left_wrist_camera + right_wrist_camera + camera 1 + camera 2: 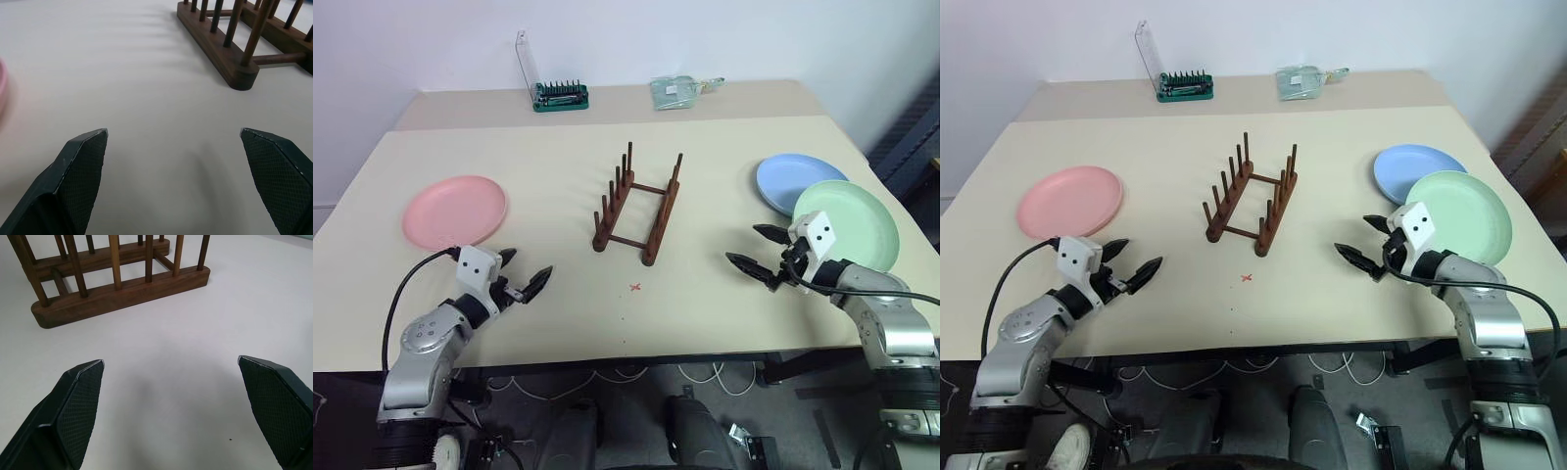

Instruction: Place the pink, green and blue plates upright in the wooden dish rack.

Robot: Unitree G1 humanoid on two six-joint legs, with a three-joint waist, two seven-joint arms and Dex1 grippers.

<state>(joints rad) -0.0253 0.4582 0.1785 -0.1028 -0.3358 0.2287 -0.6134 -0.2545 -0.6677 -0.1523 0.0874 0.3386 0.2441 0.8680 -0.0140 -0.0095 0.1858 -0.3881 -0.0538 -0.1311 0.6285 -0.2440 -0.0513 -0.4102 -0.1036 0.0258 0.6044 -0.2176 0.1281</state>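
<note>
The dark wooden dish rack (638,209) stands empty in the middle of the table, and its pegs rise in the right wrist view (117,289). The pink plate (454,211) lies flat at the left. At the right the green plate (854,223) lies flat, its far edge overlapping the blue plate (791,180). My left gripper (523,271) hovers open near the front edge, just in front of the pink plate, holding nothing. My right gripper (756,249) is open too, empty, just left of the green plate and pointing toward the rack.
A green tray of tool bits (560,95) with a clear lid and a clear packet (680,90) sit at the back of the table. A small red cross (634,287) marks the tabletop in front of the rack. Bare tabletop lies between both grippers and the rack.
</note>
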